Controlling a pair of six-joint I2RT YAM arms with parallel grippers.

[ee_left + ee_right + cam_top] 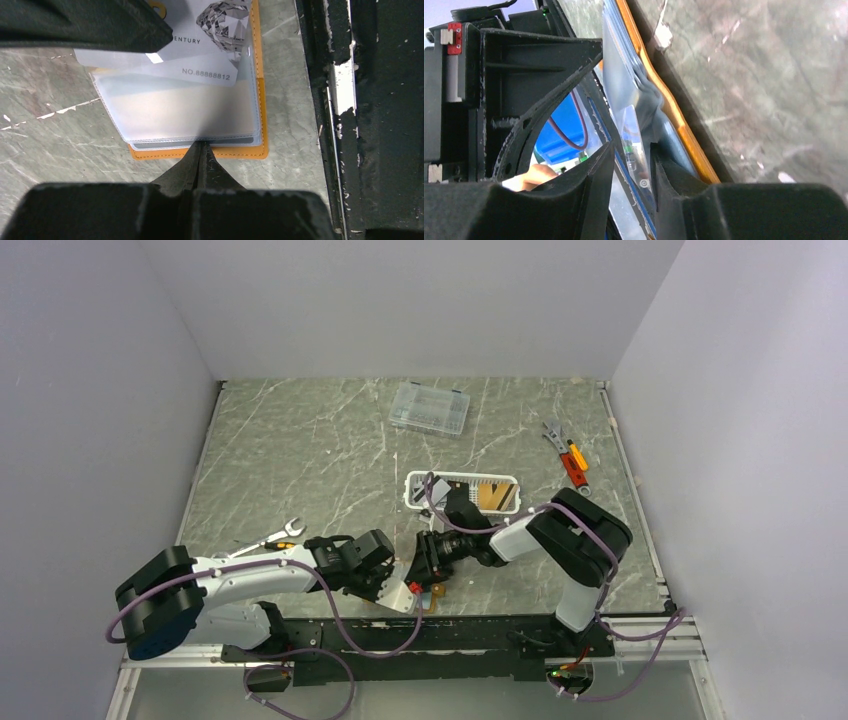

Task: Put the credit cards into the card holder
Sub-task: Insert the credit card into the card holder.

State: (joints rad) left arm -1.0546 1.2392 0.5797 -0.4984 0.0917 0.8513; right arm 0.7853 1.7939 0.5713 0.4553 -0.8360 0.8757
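Near edge of the table [300, 460]. My left arm lies low, stretched rightward from its base. My right arm rises from its base, folds at the elbow and slopes down to the left. Both tips meet just inside the black rail [380, 125].

My left pincer [202, 150]: fingers pressed together, tips touching the near short edge of the card holder [160, 152]. Whether they nip a sleeve, I cannot tell.

The card holder is open and flat, clear sleeves [175, 110] up, orange border showing. Its long axis runs along the rail, straight away from my left pincer.

A grey-white card [210, 50] with a diamond print lies crosswise over the far sleeves, slightly skewed. In a pocket or on top, I cannot tell.

My right pincer [631, 147]: narrow gap, a thin pale edge standing in it, neither pad plainly on it. One finger lies over the card's end.

Farther off: white basket [460, 475] with more cards [492, 496]. Farthest: clear box [430, 408].
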